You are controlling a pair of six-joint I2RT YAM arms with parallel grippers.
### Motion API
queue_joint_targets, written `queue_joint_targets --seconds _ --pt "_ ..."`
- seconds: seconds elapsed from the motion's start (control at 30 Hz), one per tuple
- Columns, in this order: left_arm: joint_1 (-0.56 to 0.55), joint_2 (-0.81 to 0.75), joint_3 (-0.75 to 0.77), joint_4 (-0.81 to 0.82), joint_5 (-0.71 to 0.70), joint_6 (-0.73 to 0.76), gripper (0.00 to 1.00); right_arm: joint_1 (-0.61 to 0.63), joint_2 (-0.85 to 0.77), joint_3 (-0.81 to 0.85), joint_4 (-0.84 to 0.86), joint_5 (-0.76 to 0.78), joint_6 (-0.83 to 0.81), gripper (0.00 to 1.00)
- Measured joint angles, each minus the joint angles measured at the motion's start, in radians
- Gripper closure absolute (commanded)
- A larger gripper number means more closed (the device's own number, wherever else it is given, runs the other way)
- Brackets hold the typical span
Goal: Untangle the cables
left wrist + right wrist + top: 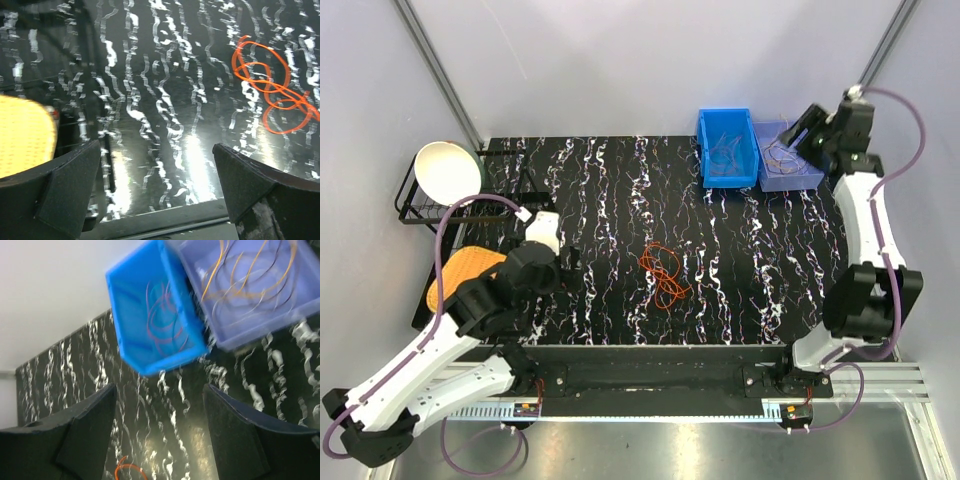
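A tangle of thin orange cable (665, 272) lies on the black marbled mat near its middle; it shows at the right of the left wrist view (270, 85) and barely at the bottom of the right wrist view (127, 471). Dark red cables (162, 320) lie in the blue bin (727, 147). Orange and dark cables (250, 277) lie in the lavender bin (786, 155). My left gripper (570, 262) is open and empty, raised over the mat left of the tangle. My right gripper (802, 130) is open and empty, raised above the lavender bin.
A black wire rack (420, 205) with a white bowl (448, 172) stands at the far left. An orange-yellow waffle-patterned object (460, 275) lies at the mat's left edge, also in the left wrist view (22, 135). Both bins sit at the back right.
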Motion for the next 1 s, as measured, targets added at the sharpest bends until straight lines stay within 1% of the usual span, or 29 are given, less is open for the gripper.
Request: queue_joint_targets --seconds 0.17,0.27,0.5,0.63,0.8,1.0 --pt "0.0 0.114 0.002 0.088 0.084 -0.043 0.03 0.077 -0.103 -0.222 0.047 -0.037 0.045 0.25" --pt "0.0 0.229 0.002 0.15 0.136 -0.085 0.04 0.149 -0.165 -0.333 0.08 -0.049 0.071 0.25" --pt "0.0 0.464 0.037 0.25 0.241 -0.198 0.06 0.286 -0.262 -0.515 0.137 -0.078 0.107 0.25" --pt "-0.007 0.586 0.081 0.315 0.288 -0.254 0.09 0.293 -0.292 -0.583 0.141 -0.088 0.113 0.25" --pt "-0.029 0.715 0.133 0.386 0.332 -0.313 0.14 0.293 -0.331 -0.603 0.141 -0.086 0.11 0.25" --pt "-0.056 0.798 0.161 0.421 0.337 -0.362 0.18 0.293 -0.37 -0.61 0.145 -0.086 0.099 0.25"
